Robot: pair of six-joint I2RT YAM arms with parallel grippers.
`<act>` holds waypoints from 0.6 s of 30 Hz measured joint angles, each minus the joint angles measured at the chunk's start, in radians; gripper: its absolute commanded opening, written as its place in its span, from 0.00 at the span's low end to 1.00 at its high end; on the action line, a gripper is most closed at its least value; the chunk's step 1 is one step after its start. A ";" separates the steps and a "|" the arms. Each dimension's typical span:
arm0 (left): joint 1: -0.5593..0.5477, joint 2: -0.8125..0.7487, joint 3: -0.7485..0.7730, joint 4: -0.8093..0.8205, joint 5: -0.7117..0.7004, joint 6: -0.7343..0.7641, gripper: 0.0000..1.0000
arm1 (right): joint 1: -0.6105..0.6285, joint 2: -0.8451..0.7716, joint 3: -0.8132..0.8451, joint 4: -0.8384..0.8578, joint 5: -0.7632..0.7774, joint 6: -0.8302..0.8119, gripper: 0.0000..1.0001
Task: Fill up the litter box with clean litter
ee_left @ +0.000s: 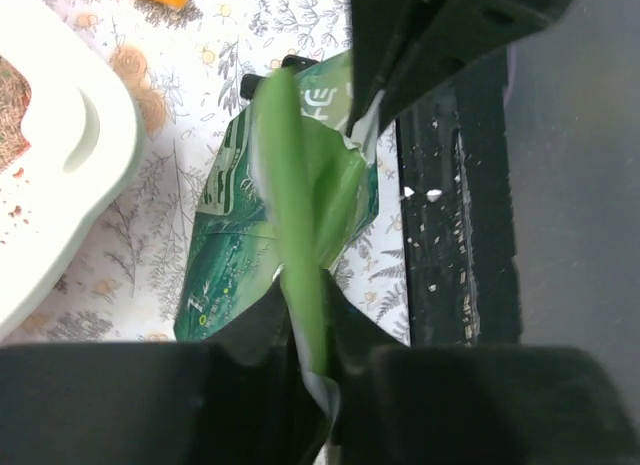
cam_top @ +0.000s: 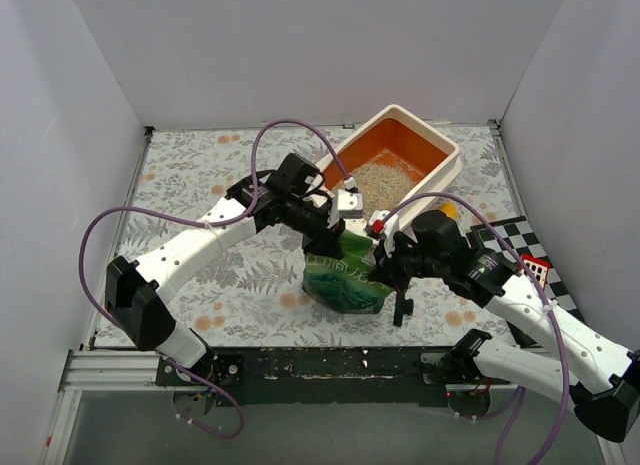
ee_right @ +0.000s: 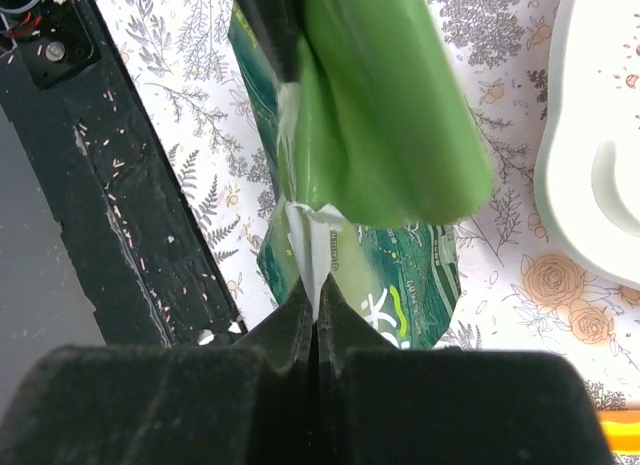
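Note:
The litter box (cam_top: 440, 143), cream-white outside and orange inside, stands at the back right with a pile of beige-grey clean litter (cam_top: 380, 180) in it. Its white rim shows in the left wrist view (ee_left: 60, 165) and in the right wrist view (ee_right: 590, 175). The dark green bag (cam_top: 345, 280) stands upright on the table in front of the box. My left gripper (cam_top: 330, 225) is shut on the bag's top edge (ee_left: 300, 275). My right gripper (cam_top: 385, 260) is shut on the bag's top edge from the other side (ee_right: 310, 245).
The floral table cover (cam_top: 200, 175) spreads to the left and back. An orange object (cam_top: 450, 211) lies by the box's near right side. A checkered board (cam_top: 530, 250) lies at the right. The black base rail (cam_top: 320, 365) runs along the near edge.

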 measured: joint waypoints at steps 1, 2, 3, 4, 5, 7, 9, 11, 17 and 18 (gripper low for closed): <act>-0.004 -0.001 0.000 0.002 0.002 0.002 0.00 | 0.000 0.002 0.005 -0.004 0.004 0.000 0.11; -0.010 -0.004 -0.001 0.005 -0.003 0.005 0.00 | 0.000 0.008 0.014 -0.012 0.009 -0.001 0.19; -0.014 -0.009 -0.006 0.013 -0.008 0.004 0.00 | 0.000 0.011 0.023 -0.020 0.011 -0.001 0.28; -0.018 -0.022 -0.023 0.034 -0.018 0.004 0.00 | 0.000 0.014 0.040 -0.039 0.013 -0.003 0.37; -0.023 -0.041 -0.047 0.060 -0.028 0.002 0.00 | 0.000 0.014 0.056 -0.050 0.015 -0.001 0.43; -0.032 -0.105 -0.116 0.120 -0.049 -0.009 0.00 | 0.001 0.014 0.111 -0.068 0.017 -0.001 0.51; -0.040 -0.175 -0.184 0.174 -0.075 -0.018 0.00 | 0.001 0.012 0.169 -0.089 0.023 -0.002 0.53; -0.050 -0.254 -0.254 0.220 -0.104 -0.029 0.00 | 0.001 0.007 0.232 -0.114 0.032 -0.004 0.54; -0.052 -0.392 -0.381 0.294 -0.163 -0.061 0.00 | 0.001 0.008 0.340 -0.174 0.049 -0.010 0.52; -0.052 -0.404 -0.393 0.305 -0.170 -0.065 0.00 | 0.001 0.013 0.349 -0.186 0.048 -0.013 0.48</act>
